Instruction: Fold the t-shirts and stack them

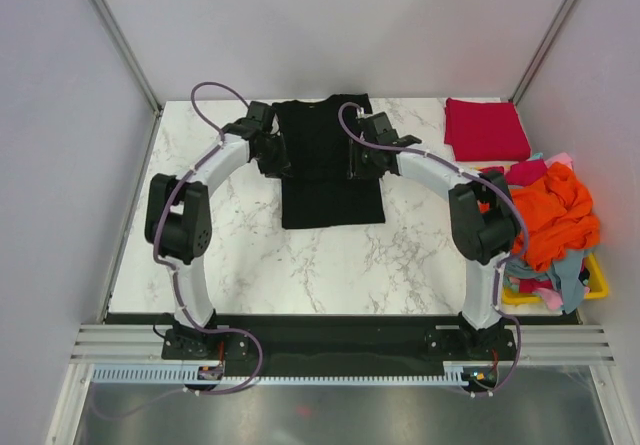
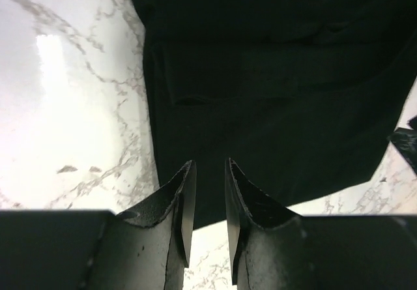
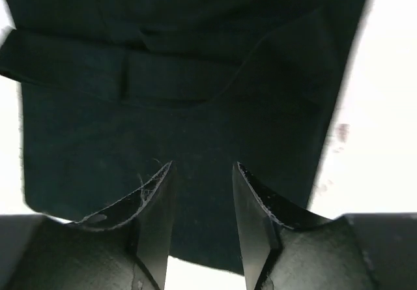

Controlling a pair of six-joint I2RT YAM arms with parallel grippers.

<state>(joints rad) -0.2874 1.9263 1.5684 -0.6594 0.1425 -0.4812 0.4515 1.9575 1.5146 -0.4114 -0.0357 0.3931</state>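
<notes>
The large black t-shirt (image 1: pixel 330 165) lies flat on the marble table with its sleeves folded in; it also shows in the left wrist view (image 2: pixel 273 94) and the right wrist view (image 3: pixel 182 107). My left gripper (image 1: pixel 274 157) hovers over the shirt's left edge, its jaws (image 2: pixel 210 163) slightly apart and empty. My right gripper (image 1: pixel 360 159) hovers over the shirt's right edge, its jaws (image 3: pixel 203 166) open and empty. A folded crimson red t-shirt (image 1: pixel 486 130) lies at the far right. Orange (image 1: pixel 552 215), pink (image 1: pixel 560 159) and light blue (image 1: pixel 570 277) shirts are piled at the right edge.
The yellow plastic basket (image 1: pixel 597 283) holding the shirt pile hangs over the table's right edge, beside the right arm's elbow (image 1: pixel 484 223). Grey walls close in the far side and both sides. Bare marble (image 1: pixel 330 265) lies in front of the black shirt.
</notes>
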